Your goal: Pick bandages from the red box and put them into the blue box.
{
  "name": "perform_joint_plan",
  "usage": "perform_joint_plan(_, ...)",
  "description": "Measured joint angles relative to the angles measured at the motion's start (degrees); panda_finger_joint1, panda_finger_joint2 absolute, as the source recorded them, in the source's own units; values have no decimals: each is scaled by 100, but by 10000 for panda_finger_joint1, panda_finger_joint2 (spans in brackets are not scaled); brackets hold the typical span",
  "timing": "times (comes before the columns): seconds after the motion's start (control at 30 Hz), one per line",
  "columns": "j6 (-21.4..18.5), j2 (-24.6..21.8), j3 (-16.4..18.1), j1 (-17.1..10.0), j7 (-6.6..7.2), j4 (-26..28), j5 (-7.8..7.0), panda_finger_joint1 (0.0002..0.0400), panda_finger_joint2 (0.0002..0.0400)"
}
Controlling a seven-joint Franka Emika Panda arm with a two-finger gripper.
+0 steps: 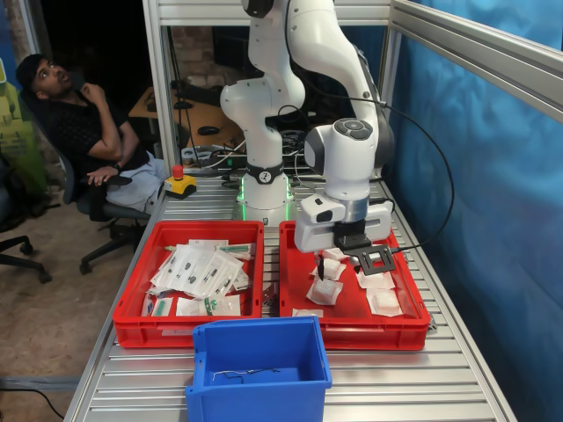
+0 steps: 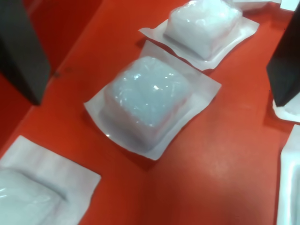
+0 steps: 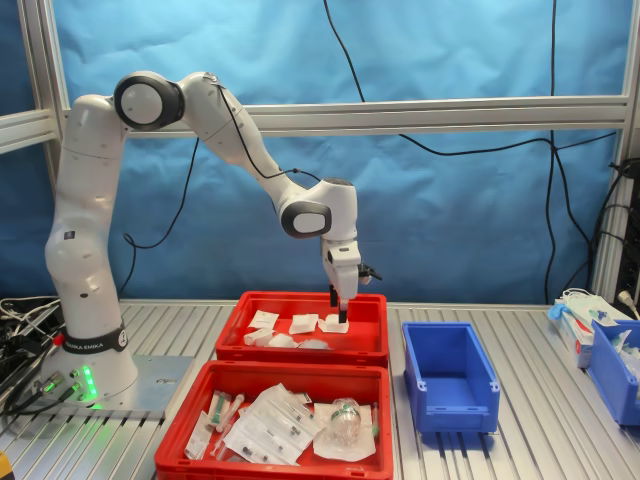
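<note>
Both exterior views show the arm (image 3: 200,110) reaching down into the red box (image 1: 413,327), the one that holds only square white packets; its twin crate (image 1: 127,325) of long clear packets sits just beside it, and the blue box (image 1: 255,391) stands near both, on the second exterior view's right. It looks empty of packets, apart from a thin dark thread on its floor, so the job seems to be at or near its start.

The gripper (image 1: 327,255) hangs low over the packets. In the wrist view its two dark fingers (image 2: 21,47) stand wide apart, holding nothing, with one bandage (image 2: 149,101) lying flat on the red floor between them. That is the relation the grasp depends on: the packet sits between the pads, slightly nearer one finger than the other, and turned so its corners, not its flat sides, face the fingers. Its puffy middle is the likely place to pinch. A second bandage (image 2: 206,26) lies touching its sealed edge, so closing could drag both.

How far the fingertips are above the floor cannot be judged. Other packets are cut off at the wrist view's edges, and in the first exterior view the hand hides part of the pile.
</note>
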Motion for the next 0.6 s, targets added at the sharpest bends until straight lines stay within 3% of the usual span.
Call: perform_joint_plan(0.6,2,1,0,323,0,-74,0,400,400)
